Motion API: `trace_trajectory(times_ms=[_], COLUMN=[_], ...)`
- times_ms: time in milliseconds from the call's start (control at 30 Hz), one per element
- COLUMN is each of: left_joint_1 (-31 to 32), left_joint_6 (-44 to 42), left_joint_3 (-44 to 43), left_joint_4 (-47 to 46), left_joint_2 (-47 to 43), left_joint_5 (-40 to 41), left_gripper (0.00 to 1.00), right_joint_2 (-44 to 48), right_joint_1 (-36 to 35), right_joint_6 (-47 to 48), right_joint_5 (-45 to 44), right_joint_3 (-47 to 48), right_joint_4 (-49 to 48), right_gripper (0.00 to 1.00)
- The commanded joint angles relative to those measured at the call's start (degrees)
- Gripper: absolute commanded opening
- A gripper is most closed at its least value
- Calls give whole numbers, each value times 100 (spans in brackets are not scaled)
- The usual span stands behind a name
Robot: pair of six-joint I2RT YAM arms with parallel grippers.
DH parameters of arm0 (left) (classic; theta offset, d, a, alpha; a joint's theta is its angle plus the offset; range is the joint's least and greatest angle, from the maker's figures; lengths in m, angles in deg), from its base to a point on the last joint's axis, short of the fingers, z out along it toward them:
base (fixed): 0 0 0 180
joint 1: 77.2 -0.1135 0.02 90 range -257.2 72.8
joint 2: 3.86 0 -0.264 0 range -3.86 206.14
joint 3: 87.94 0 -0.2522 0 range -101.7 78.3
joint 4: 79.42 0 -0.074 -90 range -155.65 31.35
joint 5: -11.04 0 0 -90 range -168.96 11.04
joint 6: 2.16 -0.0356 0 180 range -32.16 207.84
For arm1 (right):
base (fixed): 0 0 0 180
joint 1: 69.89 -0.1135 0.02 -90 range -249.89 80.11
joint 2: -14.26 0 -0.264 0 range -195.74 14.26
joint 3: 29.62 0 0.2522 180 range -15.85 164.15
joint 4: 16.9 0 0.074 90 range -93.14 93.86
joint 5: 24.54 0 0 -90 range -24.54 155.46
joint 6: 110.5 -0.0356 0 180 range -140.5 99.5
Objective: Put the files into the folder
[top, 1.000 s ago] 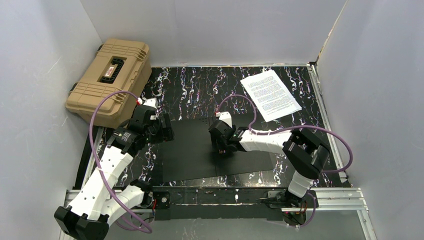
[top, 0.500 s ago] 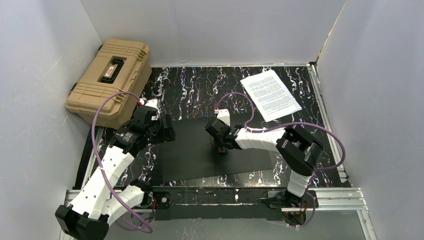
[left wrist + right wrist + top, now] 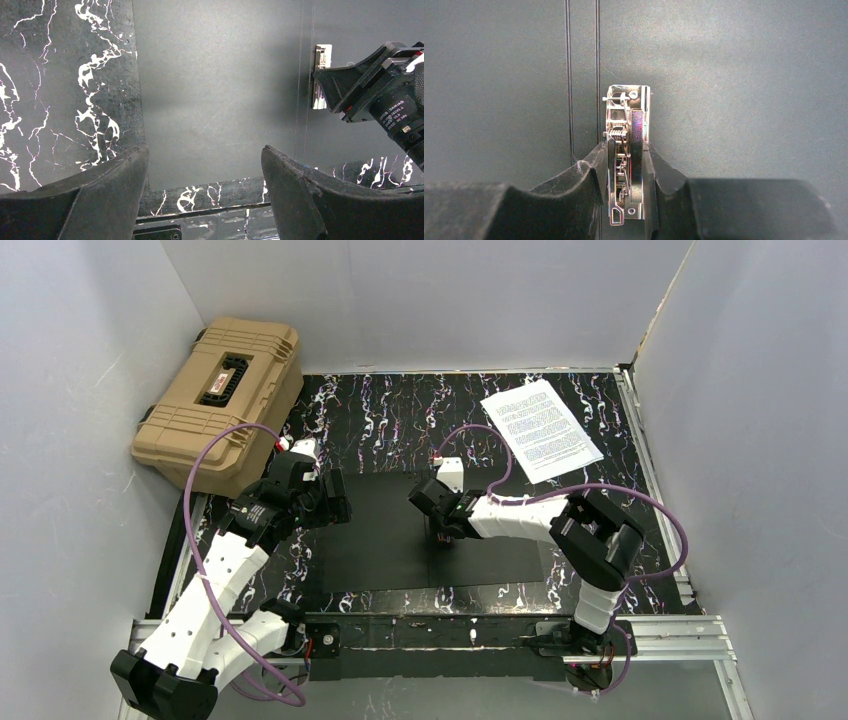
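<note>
Folder (image 3: 385, 540) is laid open flat on the bench (image 3: 400, 405), black inside facing up, roughly mid-bench and just ahead of the arm bases. Files (image 3: 541, 430) are seen as a white printed stack at the far right of the bench, skewed to its edges, well apart from the folder and touched by neither arm. Right pincer (image 3: 625, 148) is lowered onto the folder's middle, near the spine creases, and is clamped on the metal clip (image 3: 626, 125) fixed there: in the right wrist view both fingers are pressed against the long sides of the clip, with its spring and wire parts visible between them. Left pincer (image 3: 204, 152) is held with fingers wide apart over the folder's left part, close to its left edge; nothing is gripped, and only bare black folder surface and marbled bench are seen between the fingers. From the left wrist view the clip and the right pincer on it are seen at the right. Tan hard case (image 3: 222, 400) is parked at the far left corner, lid closed, partly off the bench edge.
</note>
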Motion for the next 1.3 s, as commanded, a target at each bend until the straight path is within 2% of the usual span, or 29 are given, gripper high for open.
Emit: trace_trajectory(times_ms=[0,133,467,667,767,867,1267], left_joint_1=[-26,-30,-22,-22,-7,73,735], left_joint_6=[-87,-76,-16,338,570,771,1175], left_joint_3=[22,41,-158,-161,-23,174,267], left_joint_4=[85,84,53,-46,-214,-567,-988], left_joint_2=[-53,-51,113,240,401,655,2037], left_joint_5=[-27,-65,-441,-532,-836,-995,-607], left_gripper=[81,81,81,81,81,81,75], right_joint_2=[-119,-80,446,758,890,957,630], right_joint_1=[23,27,28,15,22,7,-283], right_joint_6=[-384,-303,188,486,539,608,757], right_joint_5=[-162,-141,-185,-9,146,372,556], right_joint_3=[66,150,464,615,581,497,449], right_joint_4=[83,150,405,658,707,688,900], right_gripper=[5,12,44,52,53,49,33])
